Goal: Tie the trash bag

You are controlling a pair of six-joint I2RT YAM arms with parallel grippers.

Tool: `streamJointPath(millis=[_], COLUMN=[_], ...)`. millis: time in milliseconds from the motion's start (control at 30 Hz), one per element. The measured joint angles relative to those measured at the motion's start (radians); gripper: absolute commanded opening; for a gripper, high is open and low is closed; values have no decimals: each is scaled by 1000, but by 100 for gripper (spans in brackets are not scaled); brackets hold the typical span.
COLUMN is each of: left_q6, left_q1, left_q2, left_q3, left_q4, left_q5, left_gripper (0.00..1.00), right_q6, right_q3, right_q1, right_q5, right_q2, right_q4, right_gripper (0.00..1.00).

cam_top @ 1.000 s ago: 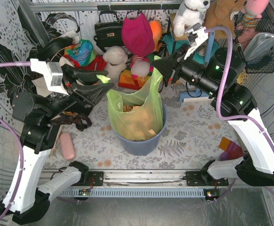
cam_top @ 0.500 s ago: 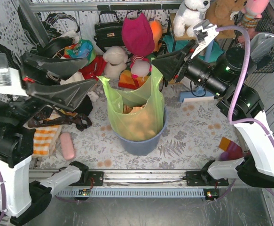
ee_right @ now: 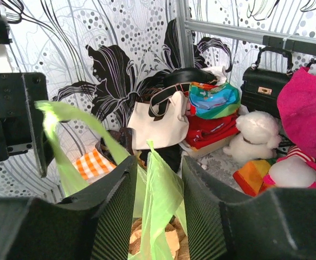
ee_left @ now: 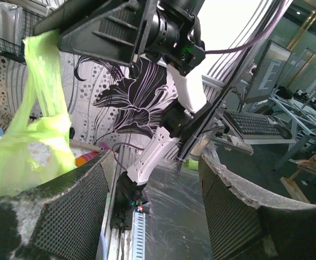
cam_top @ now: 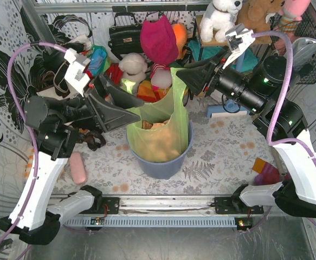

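One translucent light-green trash bag [cam_top: 166,111], brown paper [cam_top: 159,145] inside.

Top view looks bright and even to me, soft shadows only, plus some glare on the metal edge [cam_top: 163,244] at the bottom. My left wrist view blows out white up top, its fingers [ee_left: 65,216] dark and soft, and the bag [ee_left: 38,135] glows backlit. Right wrist view is evenly lit, with its fingers [ee_right: 114,216] dim.

trash bag [cam_top: 160,138]: bottom hidden in bin [cam_top: 163,165] | left side partly behind left tool [cam_top: 139,102]
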Motion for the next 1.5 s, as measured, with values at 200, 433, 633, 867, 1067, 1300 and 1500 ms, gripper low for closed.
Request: streamJointPath(millis=[200, 433, 633, 867, 1067, 1300, 1500], left_q6=[33, 140, 303, 591, 723, 777, 836], left_q1=[-8, -104, -354, -818, -993, -1005, -1012], left_q2=[-105, -119, -21, 153, 117, 4, 23], left_q3=[-72, -43, 99, 351, 216, -122, -237], left_q4=[11, 2, -165, -457, -462, -196, 37], left_q5=[-48, -146, -283, -650, -975, -1229, -1291], left_gripper=[71, 69, 66, 64, 63, 63, 63], right_q6=[-11, -22, -22, -22, -29, -48, -72], right_q3=[3, 22, 24, 28, 50, 79, 84], right_q1=[0, 0, 0, 0, 0, 0, 0], right_q5=[6, 7, 11, 11, 14, 13, 22], right_q2=[-4, -4, -4, -4, -3, 5, 20], right_q4=[-18, -26, -28, -32, -41, -62, -89], right_gripper=[40, 39, 39, 37, 27, 35, 49])
